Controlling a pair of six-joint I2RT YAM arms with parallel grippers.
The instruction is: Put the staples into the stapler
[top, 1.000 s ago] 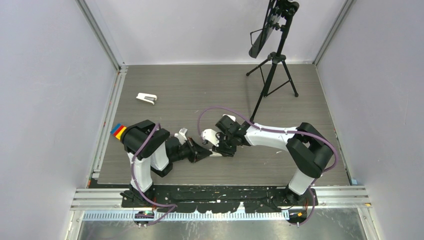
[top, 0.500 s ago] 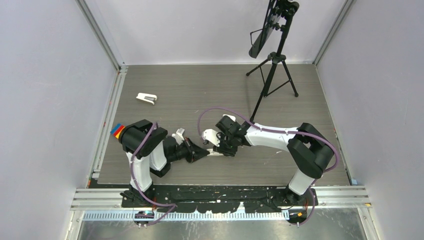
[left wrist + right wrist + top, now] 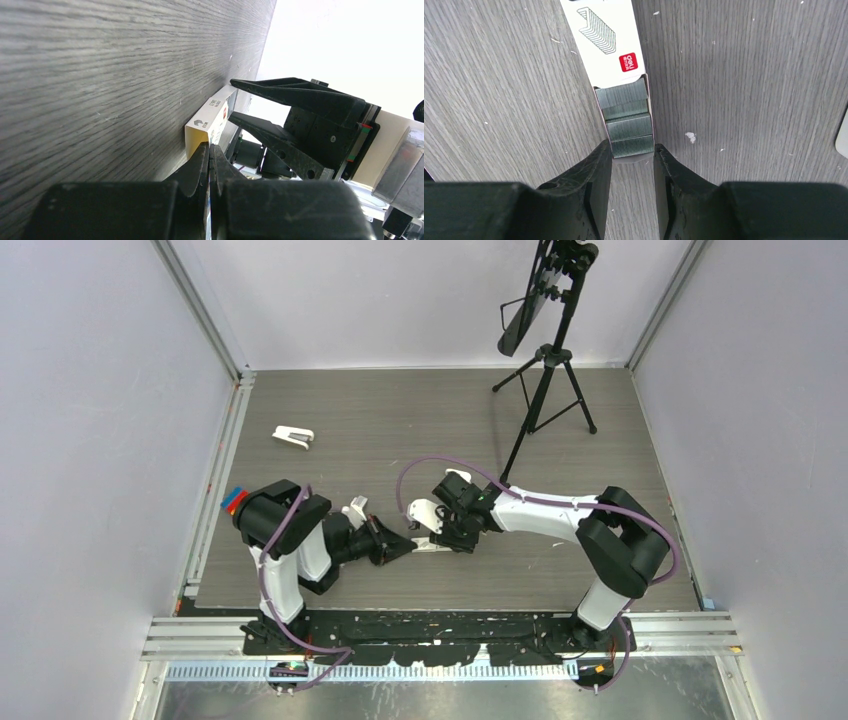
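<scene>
The staples' white box (image 3: 606, 40) with a red mark lies flat on the table, seen small between both grippers in the top view as the box (image 3: 428, 544). Its grey tray is slid partly out, showing several silvery staples (image 3: 628, 120). My right gripper (image 3: 632, 150) holds the tray's outer end, one fingertip against each side. My left gripper (image 3: 210, 146) is shut, its tips against the opposite, yellowish end of the box (image 3: 212, 112). A white stapler (image 3: 293, 435) lies alone at the far left of the table, away from both grippers.
A black tripod (image 3: 545, 390) with a tilted panel stands at the back right. A metal rail (image 3: 215, 490) borders the table's left edge, with walls on three sides. A pale rounded object (image 3: 843, 132) cuts into the right wrist view's right edge, too little to identify.
The left arm has shifted slightly left and away, its gripper staying at the box's end. The right gripper and tray have barely moved.
</scene>
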